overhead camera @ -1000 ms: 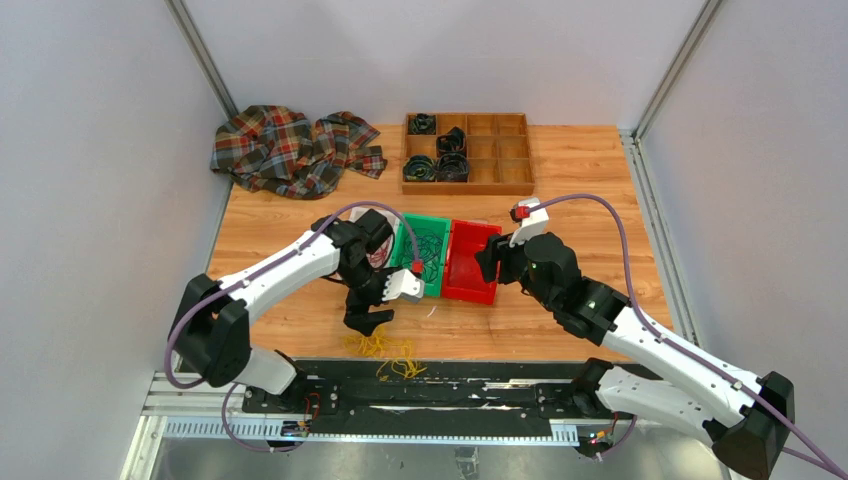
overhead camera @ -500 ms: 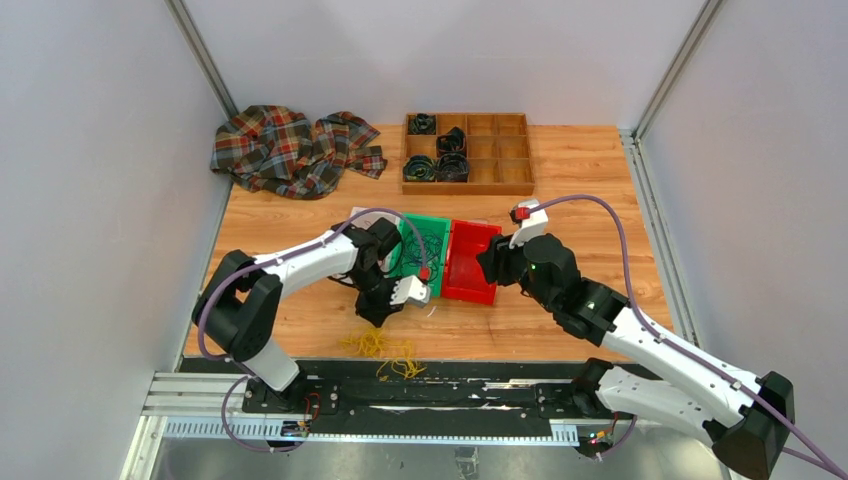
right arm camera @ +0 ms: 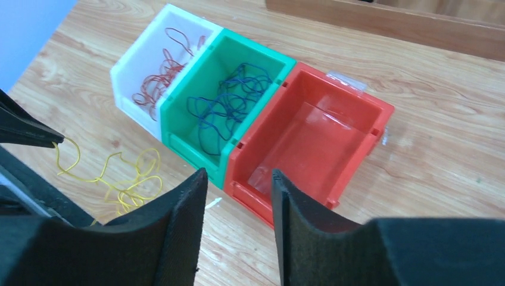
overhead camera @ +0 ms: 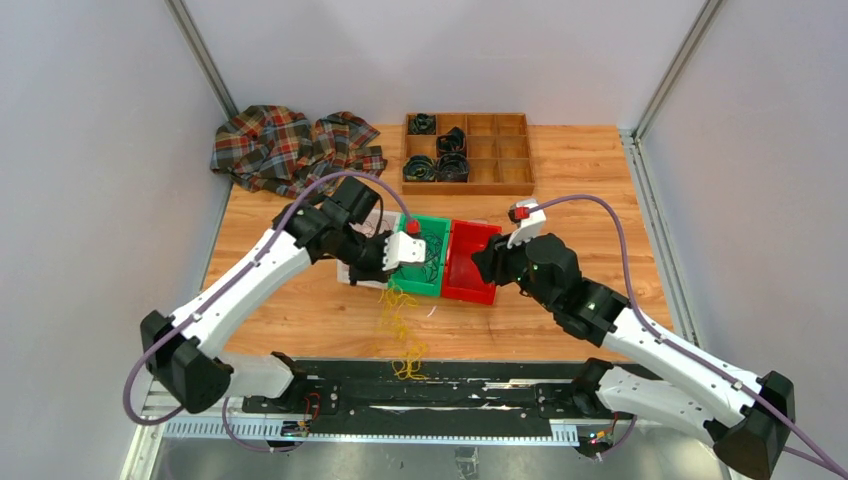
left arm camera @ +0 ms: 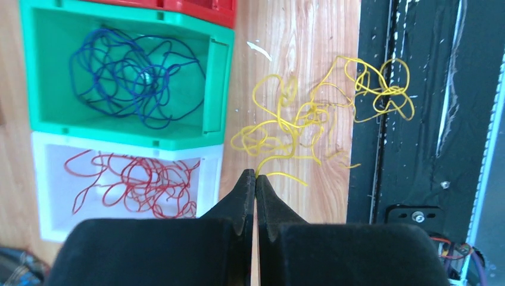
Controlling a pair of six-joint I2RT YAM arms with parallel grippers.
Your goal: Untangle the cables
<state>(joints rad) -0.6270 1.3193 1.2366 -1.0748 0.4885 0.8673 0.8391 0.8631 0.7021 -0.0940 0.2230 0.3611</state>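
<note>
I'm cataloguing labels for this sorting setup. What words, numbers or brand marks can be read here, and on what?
None can be read. The white bin, green bin, red bin and wooden tray bear no visible marking, nor do the yellow cables pinched in the left gripper.

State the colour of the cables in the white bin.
The cables are red; the left wrist view shows them best.

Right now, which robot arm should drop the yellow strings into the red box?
Left, most likely. The left gripper is shut on the yellow cables, which dangle from it. The right gripper is open and holds nothing, hovering by the empty red bin.
</note>
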